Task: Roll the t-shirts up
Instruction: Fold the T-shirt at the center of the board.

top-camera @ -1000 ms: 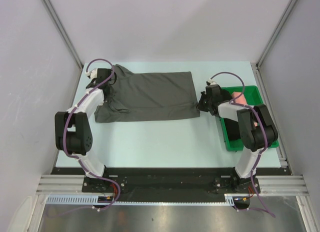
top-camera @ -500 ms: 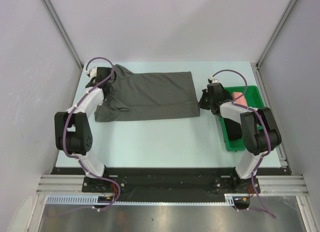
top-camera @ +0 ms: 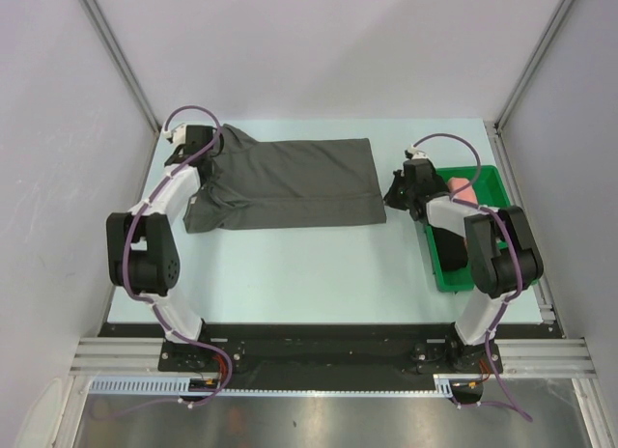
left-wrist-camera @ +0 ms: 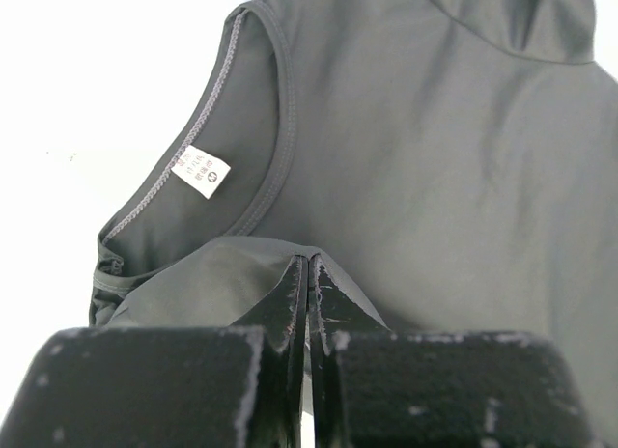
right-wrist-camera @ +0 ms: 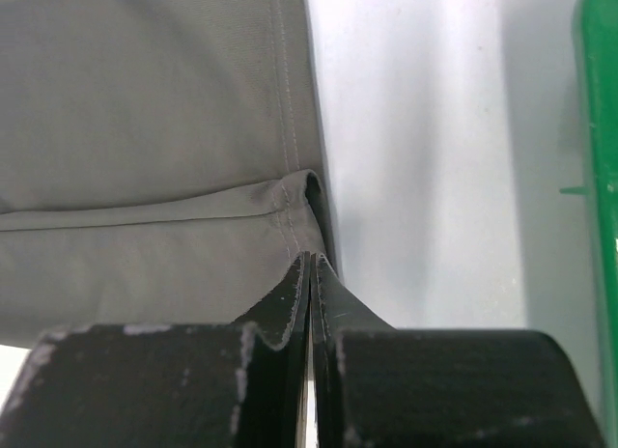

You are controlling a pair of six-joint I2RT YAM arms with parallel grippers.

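The dark charcoal t-shirt (top-camera: 290,182) lies folded into a long band across the far half of the table. My left gripper (top-camera: 205,161) is shut on a raised fold of it at the neck end (left-wrist-camera: 309,265), just below the collar with its white label (left-wrist-camera: 201,172). My right gripper (top-camera: 392,197) is shut on the near hem corner at the shirt's right end (right-wrist-camera: 310,260). The salmon pink t-shirt (top-camera: 462,188) and the black t-shirt (top-camera: 446,247) lie in the green tray, partly hidden by my right arm.
The green plastic tray (top-camera: 483,169) stands at the right edge of the table, close beside my right gripper; its rim shows in the right wrist view (right-wrist-camera: 603,129). Grey walls enclose the table on the left, far and right sides.
Both grippers have shifted slightly toward the far side while holding the shirt's ends. The shirt's near left edge has drawn in a little.
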